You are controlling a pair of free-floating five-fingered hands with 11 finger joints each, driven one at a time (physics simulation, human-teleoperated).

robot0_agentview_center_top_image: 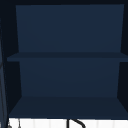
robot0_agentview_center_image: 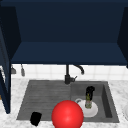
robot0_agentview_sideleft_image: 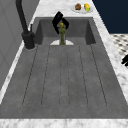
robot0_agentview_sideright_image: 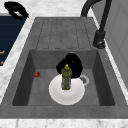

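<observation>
The right hand [robot0_agentview_center_image: 89, 90] is down in the sink basin [robot0_agentview_center_image: 106, 100], its fingers [robot0_agentview_sideright_image: 75, 65] curled around the top of a green bottle [robot0_agentview_center_image: 88, 102], pinching it near the neck. The bottle stands upright on a white plate [robot0_agentview_center_image: 93, 111] directly below the fingers, on the basin floor. In the left side view the fingers wrap round the bottle's yellow cap [robot0_agentview_sideleft_image: 61, 25] from both sides.

The step in hand looks like the grasp itself: the hold is made and the bottle sits on the plate, not yet lifted. The next move likely calls for a straight upward pull, keeping the bottle vertical so it clears the basin walls and the faucet [robot0_agentview_center_image: 68, 75] behind the fingers.

The left hand [robot0_agentview_center_image: 35, 118] hangs idle over the sink's front left edge, its fingers loosely curled on nothing. In the front view a red ball [robot0_agentview_center_image: 67, 115] shows between the two hands, much nearer the camera than the sink.
</observation>
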